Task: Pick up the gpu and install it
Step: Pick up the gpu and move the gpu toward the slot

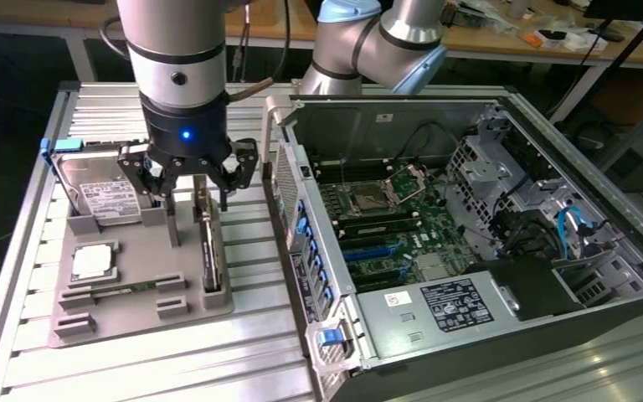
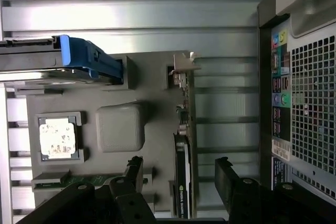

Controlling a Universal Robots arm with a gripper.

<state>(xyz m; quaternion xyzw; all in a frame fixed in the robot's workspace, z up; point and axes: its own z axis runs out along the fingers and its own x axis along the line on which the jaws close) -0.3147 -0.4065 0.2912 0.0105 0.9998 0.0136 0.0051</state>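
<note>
Black gripper, fingers spread, straddles thin dark gpu card on edge: stiff, probably fragile; grip flat faces.

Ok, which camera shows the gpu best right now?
The wrist view: the gpu runs edge-on between the fingers of the open gripper, silver bracket visible. The exterior view shows it standing in the grey holder, partly behind the gripper.

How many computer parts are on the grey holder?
4: hard drive at the back, CPU chip in front of it, memory stick nearest the camera, gpu on edge under the gripper. The gripper may hide more.
</note>
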